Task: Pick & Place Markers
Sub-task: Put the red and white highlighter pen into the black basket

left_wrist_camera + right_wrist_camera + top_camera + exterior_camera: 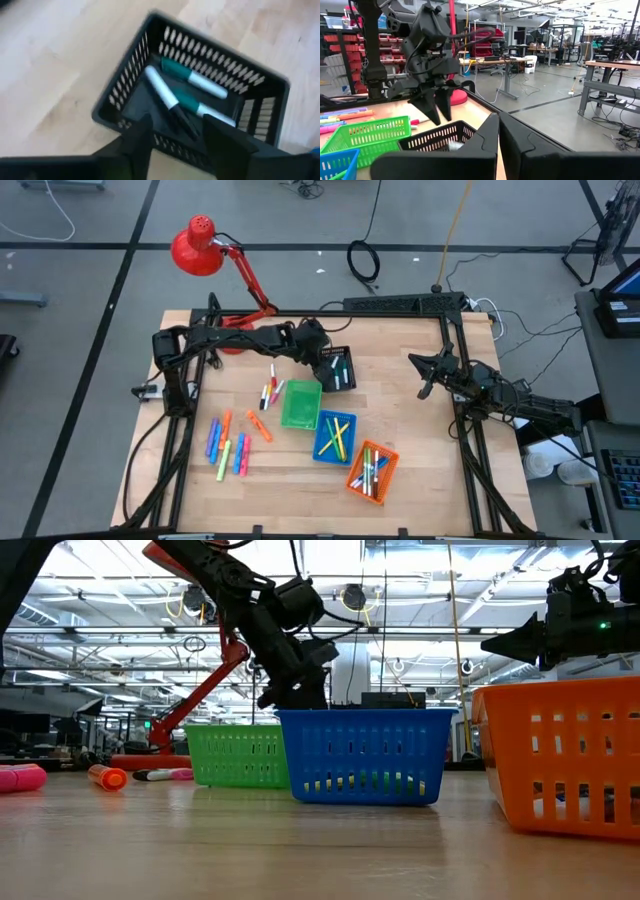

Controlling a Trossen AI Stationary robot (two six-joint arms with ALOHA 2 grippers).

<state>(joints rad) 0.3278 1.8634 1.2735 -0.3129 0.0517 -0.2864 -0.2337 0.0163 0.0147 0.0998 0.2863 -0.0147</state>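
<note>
The wooden surface [400, 440] stood on a grey concrete floor [300, 220] crossed by dark lines, a coiled black cable [362, 260] lying on it at the top centre of the high view. A red desk lamp [197, 248] leaned over the surface's upper left corner. Across the room, in the right wrist view, red storage bins [342, 45] filled shelving at the left, and workbenches [612, 67] stood at the right. Overhead ran white ceiling trusses [100, 600] with bright lights.
</note>
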